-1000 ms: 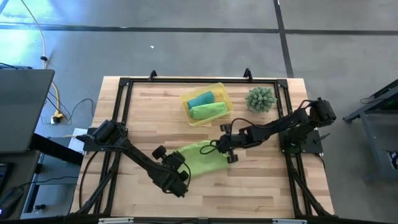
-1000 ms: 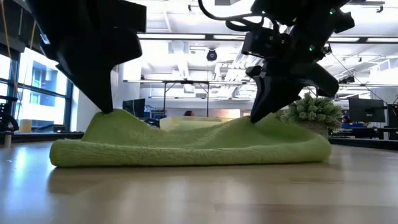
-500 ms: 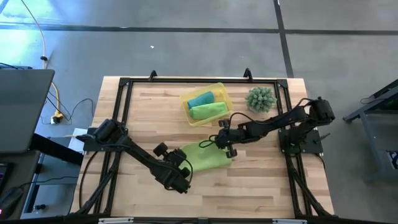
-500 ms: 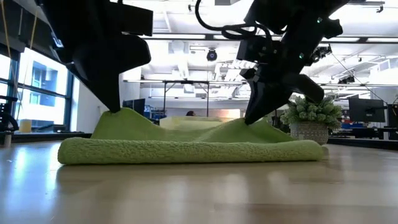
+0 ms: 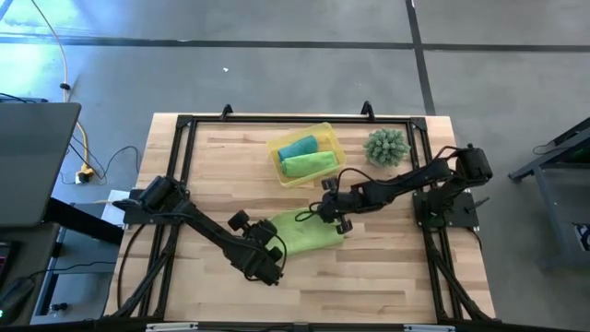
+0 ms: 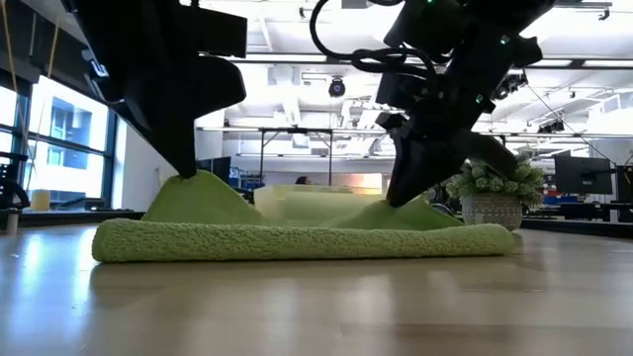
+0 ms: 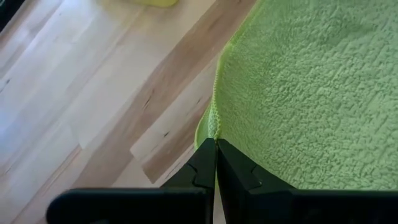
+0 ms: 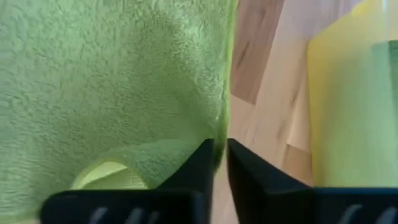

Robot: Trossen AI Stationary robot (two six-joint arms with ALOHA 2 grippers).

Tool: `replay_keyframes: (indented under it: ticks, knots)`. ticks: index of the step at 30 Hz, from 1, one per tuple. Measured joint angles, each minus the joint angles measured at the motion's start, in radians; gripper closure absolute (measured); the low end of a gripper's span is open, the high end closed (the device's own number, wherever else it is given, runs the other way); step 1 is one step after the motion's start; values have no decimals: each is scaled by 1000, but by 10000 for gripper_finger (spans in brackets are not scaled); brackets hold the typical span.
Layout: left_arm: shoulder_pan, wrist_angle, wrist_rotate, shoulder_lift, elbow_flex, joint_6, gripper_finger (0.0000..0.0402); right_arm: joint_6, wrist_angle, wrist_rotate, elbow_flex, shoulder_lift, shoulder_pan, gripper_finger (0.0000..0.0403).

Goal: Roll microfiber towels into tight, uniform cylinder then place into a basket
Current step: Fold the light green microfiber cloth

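Lime-green fuzzy microfiber towel [image 5: 304,231] lies folded mid-desk, near the front edge. Left end effector [image 7: 216,163] pinches its hem, fingers pressed together. Right end effector [image 8: 219,163] releases its far edge, near the yellow translucent plastic basket [image 5: 329,138].

A light wooden tabletop [image 5: 387,263] with plank grain was framed by black rails. A lime-green towel [image 5: 304,232] was laid folded near the middle, its lower layer flat on the wood. A translucent yellow basket [image 5: 324,136] was set toward the far edge, slightly angled. A spiky green plant [image 5: 386,147] in a pot was placed just beside the basket, toward the right side.
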Motion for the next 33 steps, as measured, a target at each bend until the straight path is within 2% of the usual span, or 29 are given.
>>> replay_keyframes:
  ticks: [3, 6, 9, 11, 14, 19, 26, 33]
  knots:
    - [0, 0, 6, 0, 0, 3, 401, -18, -7, 51, 0, 0, 0, 323]
    - [0, 0, 13, 0, 0, 4, 401, -10, -54, 170, 17, 0, 1, 275]
    - [0, 0, 14, 0, 0, 3, 401, 52, -136, 260, 53, 0, 2, 249]
    - [0, 0, 14, 0, 0, 3, 401, 130, -219, 266, 82, 0, 5, 244]
    - [2, 0, 14, 0, 0, 13, 401, 274, -276, 194, 120, 0, 17, 246]
    - [13, 0, 15, 0, 0, 27, 401, 483, -216, -27, 124, 6, 57, 258]
    - [19, 6, 61, 0, 0, 80, 394, 652, -191, -36, 124, 55, 125, 265]
    - [19, 4, 97, 0, 0, 133, 327, 713, -190, -42, 124, 120, 159, 265]
